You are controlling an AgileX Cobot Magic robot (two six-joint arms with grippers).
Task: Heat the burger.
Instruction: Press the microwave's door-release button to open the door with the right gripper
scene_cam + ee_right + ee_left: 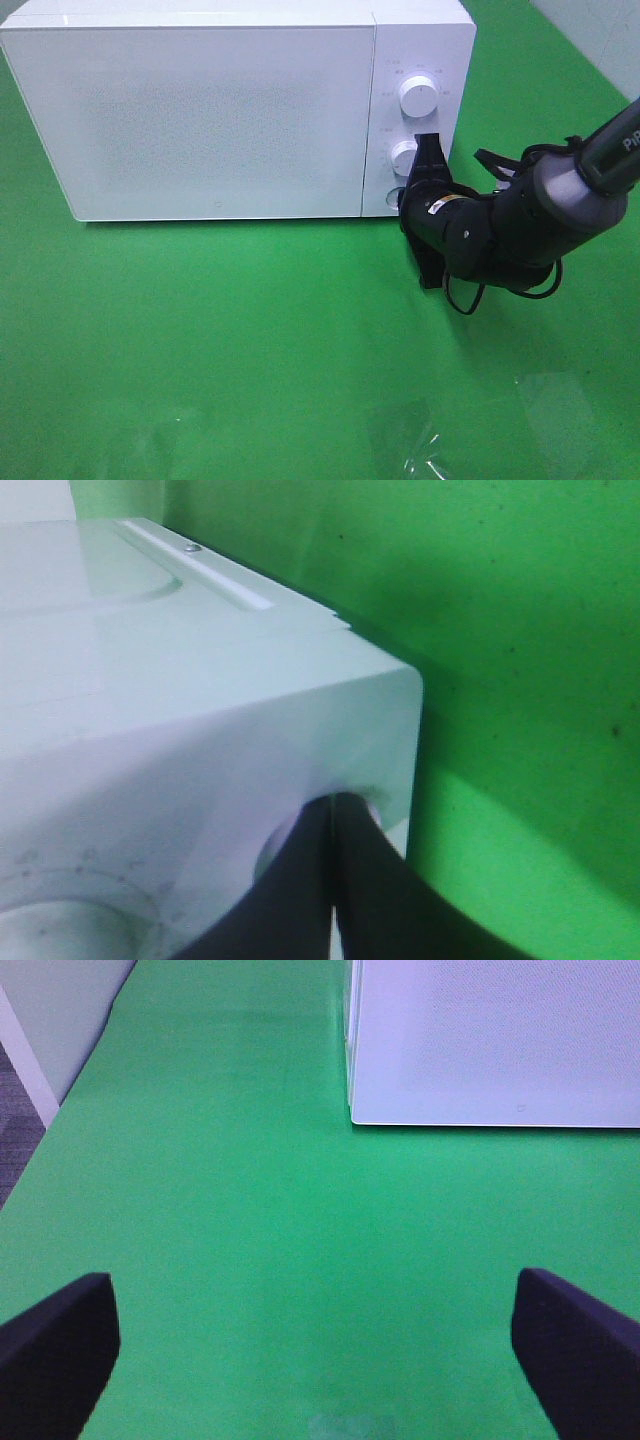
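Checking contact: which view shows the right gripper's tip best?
Right wrist: the shut right gripper meets the microwave front near its corner. Exterior high hides the tip behind the gripper body; left wrist misses it.

Right gripper (333,805) fingers (300,900): black, matt, smooth. Microwave (200,700) shell at their tips: white, glossy, smooth; plastic or painted metal, can't tell. Knob (404,157) beside those tips: white smooth plastic. Door (200,120): white, fine dotted grain, duller sheen. Housing (470,230) behind right fingers: black glossy plastic. Collar (565,190) behind it: grey, matt. Left gripper (312,1295) fingers (60,1350): black, matt. Cover (300,1240) between them: green, matt, cloth-like, slightly grainy.
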